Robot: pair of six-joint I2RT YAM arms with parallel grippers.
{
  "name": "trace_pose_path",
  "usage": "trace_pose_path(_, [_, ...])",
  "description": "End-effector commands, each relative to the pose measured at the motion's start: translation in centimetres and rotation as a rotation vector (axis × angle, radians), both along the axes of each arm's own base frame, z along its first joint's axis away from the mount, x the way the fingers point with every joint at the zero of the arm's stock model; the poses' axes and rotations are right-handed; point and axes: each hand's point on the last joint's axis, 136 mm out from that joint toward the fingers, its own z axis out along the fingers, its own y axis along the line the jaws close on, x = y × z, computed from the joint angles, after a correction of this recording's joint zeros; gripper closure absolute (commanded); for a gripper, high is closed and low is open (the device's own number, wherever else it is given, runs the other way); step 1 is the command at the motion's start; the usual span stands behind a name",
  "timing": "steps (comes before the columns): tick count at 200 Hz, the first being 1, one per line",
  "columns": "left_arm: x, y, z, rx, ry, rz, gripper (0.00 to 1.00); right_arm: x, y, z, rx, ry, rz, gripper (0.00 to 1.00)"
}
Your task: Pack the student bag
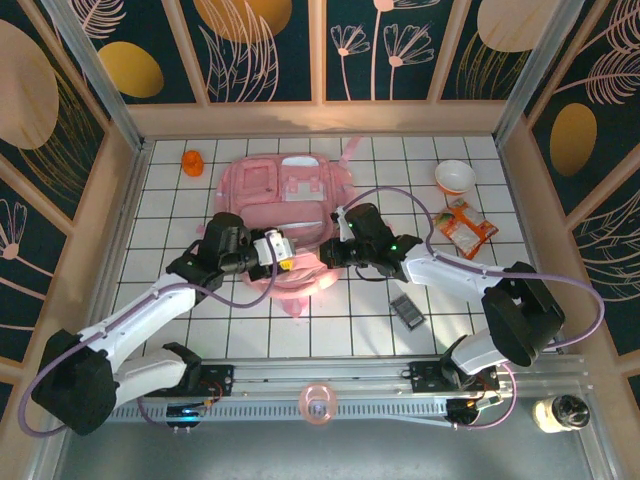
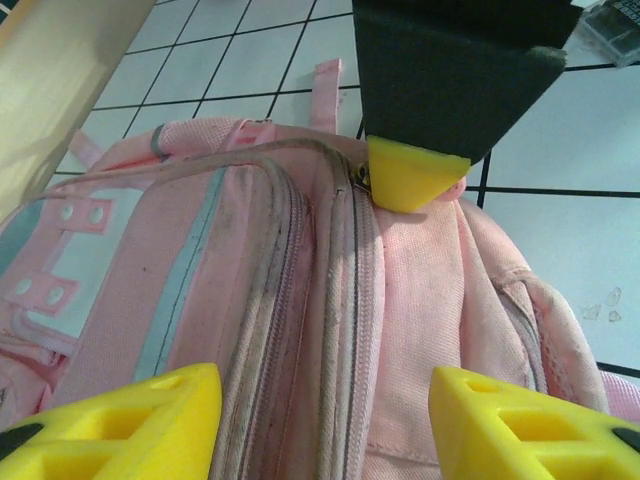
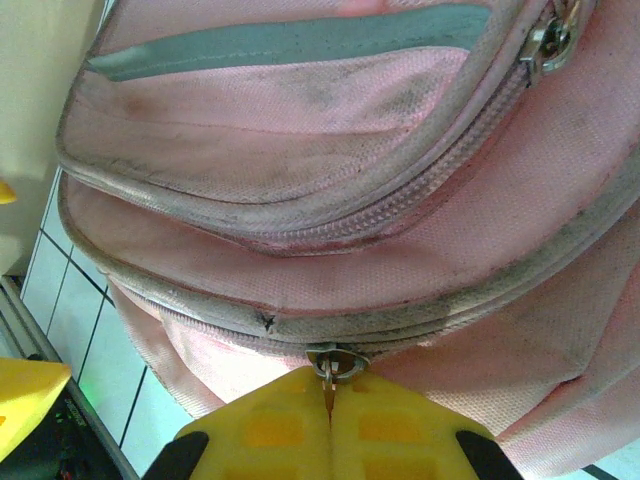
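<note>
The right end effector (image 3: pixel 330 402) is closed on the zipper pull (image 3: pixel 336 362) at the right edge of the student bag (image 1: pixel 285 195), mid-tabletop (image 1: pixel 330 320). The left end effector (image 2: pixel 320 405) is open, astride the bag. Advice: brace the fabric, then pull along the track.

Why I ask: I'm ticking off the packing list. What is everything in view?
student bag: 1, pink, mid-table, front up
zipper pull: 2, metal, on the bag
small object: 1, orange, far left
bowl: 1, white, far right
packet: 1, orange-red, just nearer than the bowl
flat item: 1, dark grey, near right of the bag
ring: 1, pink, near rail, between the arm bases
container: 1, dark-topped, near right corner
table: 1, white tiles, under everything
left gripper: 1, yellow fingers, open, over the bag
right gripper: 1, yellow fingers, shut on a zipper pull
</note>
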Motion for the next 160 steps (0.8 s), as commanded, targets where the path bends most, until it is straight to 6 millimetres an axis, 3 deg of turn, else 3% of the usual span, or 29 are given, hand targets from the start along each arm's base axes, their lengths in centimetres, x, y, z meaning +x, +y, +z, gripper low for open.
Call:
trace_pose_path(1, [1.1, -1.3, 0.8, -0.018, -0.018, -0.024, 0.45, 1.0, 1.0, 2.7, 0.053, -0.075, -0.004, 1.0])
trace_pose_path(60, [2.1, -3.4, -1.3, 0.012, 0.01, -0.052, 0.44, 0.9, 0.8, 3.2, 0.063, -0.083, -0.014, 1.0])
trace_pose_path(72, [2.6, -3.5, -1.7, 0.018, -0.001, -0.038, 0.52, 0.8, 0.8, 3.2, 0.067, -0.08, -0.011, 1.0])
trace_pose_path(91, [3.6, -3.2, -1.7, 0.011, -0.016, 0.026, 0.75, 0.7, 0.8, 3.3, 0.077, -0.078, -0.014, 1.0])
trace_pose_path(117, [3.4, -2.4, -1.5, 0.028, -0.038, 0.048, 0.98, 1.1, -0.9, 2.3, 0.07, -0.053, -0.063, 1.0])
trace_pose_path(160, [1.5, 0.6, -2.2, 0.147, -0.019, 0.087, 1.0, 0.5, -3.0, 1.0, 0.109, 0.001, -0.114, 1.0])
